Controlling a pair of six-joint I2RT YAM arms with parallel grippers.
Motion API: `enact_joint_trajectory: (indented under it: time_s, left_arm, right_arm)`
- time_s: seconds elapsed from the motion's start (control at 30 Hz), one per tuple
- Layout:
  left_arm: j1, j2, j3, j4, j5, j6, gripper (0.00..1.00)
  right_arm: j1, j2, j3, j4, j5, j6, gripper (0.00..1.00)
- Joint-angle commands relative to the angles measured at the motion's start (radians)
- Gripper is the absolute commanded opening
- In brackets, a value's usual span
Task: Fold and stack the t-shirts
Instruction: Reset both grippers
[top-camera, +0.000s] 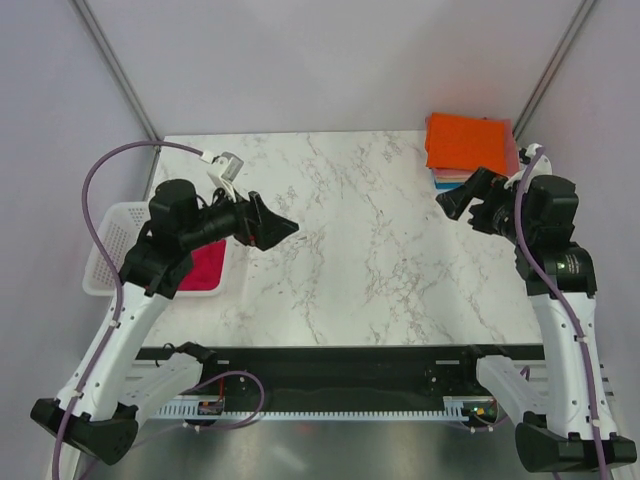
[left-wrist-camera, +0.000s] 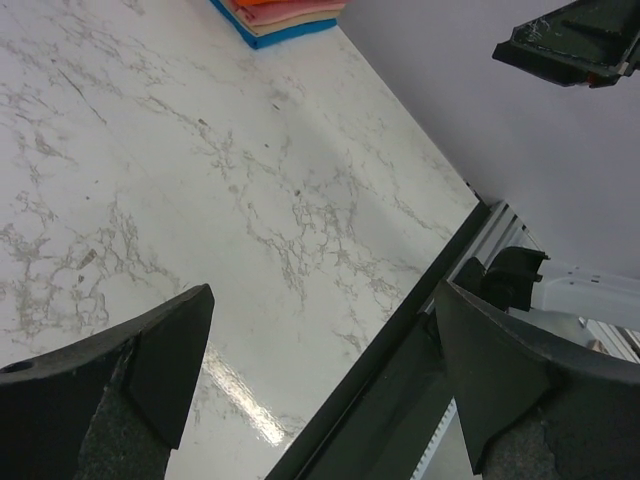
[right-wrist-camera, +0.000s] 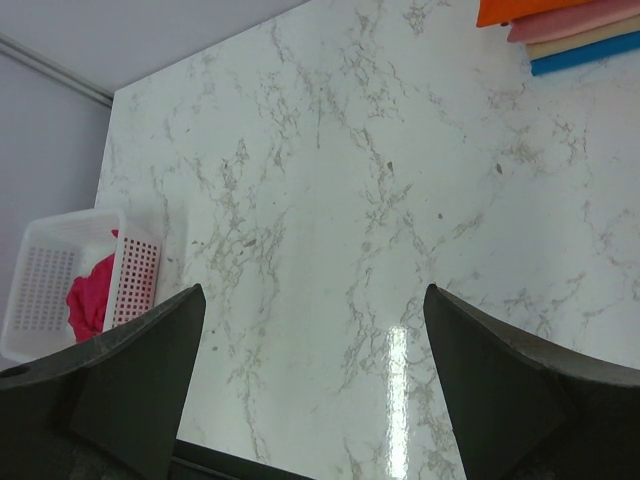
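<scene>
white marble table (top-camera: 380, 260) under plain grey walls. the magenta t-shirt (top-camera: 205, 268) lies crumpled in the white basket (top-camera: 100, 250) at the left edge, with no clear long axis, partly hidden under the left arm. the left gripper (top-camera: 272, 224) hovers just right of the basket, jaws wide and empty, pointing away from it; it is by far the nearer. the right gripper (top-camera: 455, 200), also wide and empty, hangs beside the folded stack (top-camera: 468, 145) at the far right corner, orange on top
</scene>
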Motion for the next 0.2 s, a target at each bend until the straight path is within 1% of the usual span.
enact_joint_trajectory:
  time_s: [0.0, 0.17]
  left_arm:
    - [0.0, -0.031, 0.01, 0.003, -0.014, -0.022, 1.0]
    - [-0.002, -0.031, 0.021, 0.004, -0.026, -0.025, 1.0]
  right_arm:
    - [-0.002, -0.027, 0.013, 0.017, 0.005, 0.01, 0.98]
    - [-0.002, -0.027, -0.002, 0.011, 0.017, -0.004, 0.98]
